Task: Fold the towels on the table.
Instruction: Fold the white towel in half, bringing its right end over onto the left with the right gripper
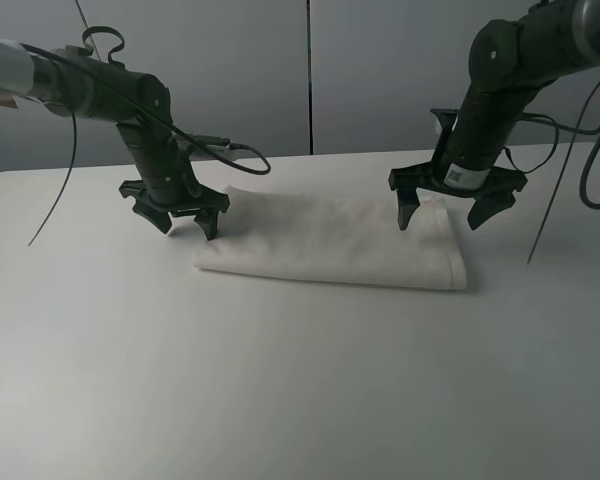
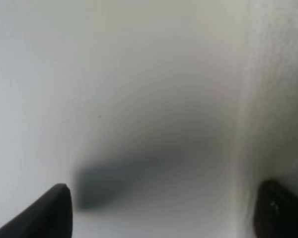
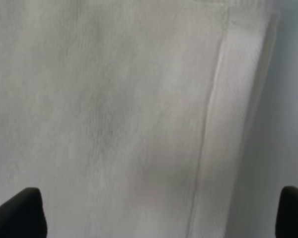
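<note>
REMOTE STATION: The towel (image 1: pixel 330 240) lies folded into a long, flat oblong on the far half of the worktop (image 1: pixel 280 380), between my two arms. My left tool (image 1: pixel 188 230) hangs at about the middle of the towel's left end, jaws spread wide with nothing between them. One finger is over the cloth's edge, the other over bare worktop just beside it. The left wrist camera, blurred this close, shows two dark fingers (image 2: pixel 49 213) well apart. White worktop and a soft shadow (image 2: pixel 119 173) lie between them, and terry cloth runs along one side.

My right tool (image 1: pixel 440 222) is likewise wide open and empty at about the middle of the towel's right end, straddling the end of the cloth. One finger stands over the towel, the other past its edge, over the worktop. In the right wrist view the hem band (image 3: pixel 228 124) runs along that end, with a strip of bare worktop beyond it. Whether either tool's fingertips touch the cloth, I cannot tell. A cable (image 1: pixel 242 152) loops from the left arm, behind the towel.
</note>
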### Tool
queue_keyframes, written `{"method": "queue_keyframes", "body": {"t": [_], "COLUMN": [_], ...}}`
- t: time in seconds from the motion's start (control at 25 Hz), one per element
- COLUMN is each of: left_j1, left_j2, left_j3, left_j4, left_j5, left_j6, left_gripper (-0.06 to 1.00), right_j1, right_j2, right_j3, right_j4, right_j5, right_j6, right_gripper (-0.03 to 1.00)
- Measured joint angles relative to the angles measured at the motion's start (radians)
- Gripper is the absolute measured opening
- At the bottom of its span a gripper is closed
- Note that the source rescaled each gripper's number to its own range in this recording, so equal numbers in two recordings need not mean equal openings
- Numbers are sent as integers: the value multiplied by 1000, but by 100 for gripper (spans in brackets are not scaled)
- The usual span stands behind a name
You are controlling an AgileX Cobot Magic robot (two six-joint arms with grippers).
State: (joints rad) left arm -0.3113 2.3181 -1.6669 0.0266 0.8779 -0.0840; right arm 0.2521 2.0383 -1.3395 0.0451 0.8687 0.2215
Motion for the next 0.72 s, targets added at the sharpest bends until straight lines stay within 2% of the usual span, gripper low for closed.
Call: {"method": "queue_keyframes", "body": {"t": [0.72], "left_j1": [0], "left_j2": [0], "left_j3": [0], "left_j4": [0], "left_j5": [2], "left_j6": [6], "left_gripper": [94], "right_j1": [-9], "right_j2": [110], "right_j3": [-2], "right_j4": [-7], "right_j5": [-68], "right_j6": [-45], "right_gripper": [100]}}
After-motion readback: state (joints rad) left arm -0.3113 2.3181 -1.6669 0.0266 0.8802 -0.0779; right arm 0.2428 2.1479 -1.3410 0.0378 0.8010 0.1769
